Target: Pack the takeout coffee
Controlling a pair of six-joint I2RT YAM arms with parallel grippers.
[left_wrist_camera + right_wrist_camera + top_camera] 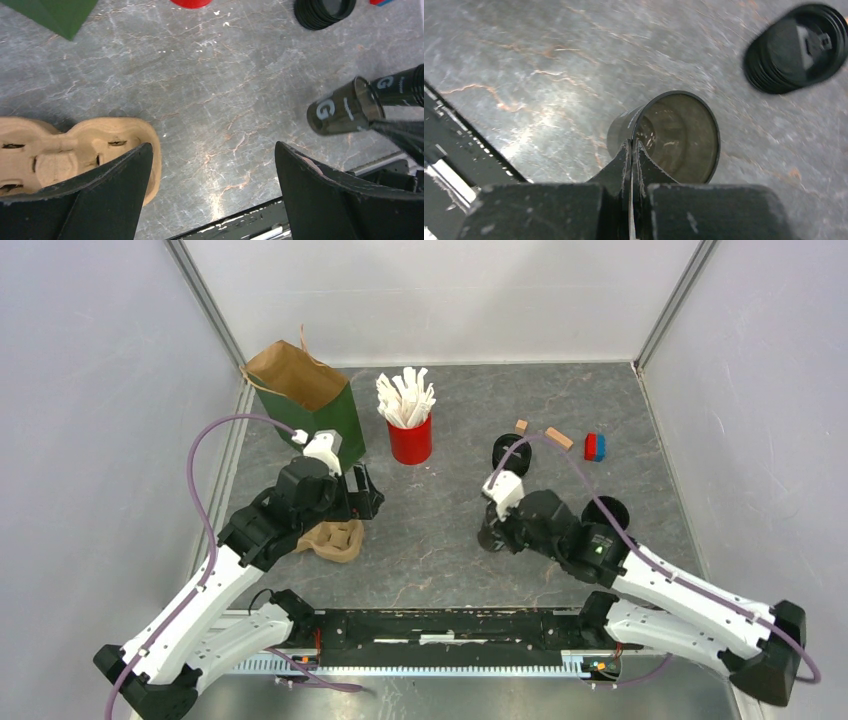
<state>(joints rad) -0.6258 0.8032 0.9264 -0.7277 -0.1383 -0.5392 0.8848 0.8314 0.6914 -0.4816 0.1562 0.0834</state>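
Two right fingers (618, 172) tight on the cup (676, 135) rim, left fingers (107, 182) apart; lettering (325, 108) only in left-wrist view.

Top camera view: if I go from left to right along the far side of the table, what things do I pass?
green paper bag → red cup of white sticks → stack of black lids → long wooden block → red and blue block

Robot lab test cell: white panel walls (90, 390), aluminium corner posts (206, 300), marbled grey tabletop (450, 530).
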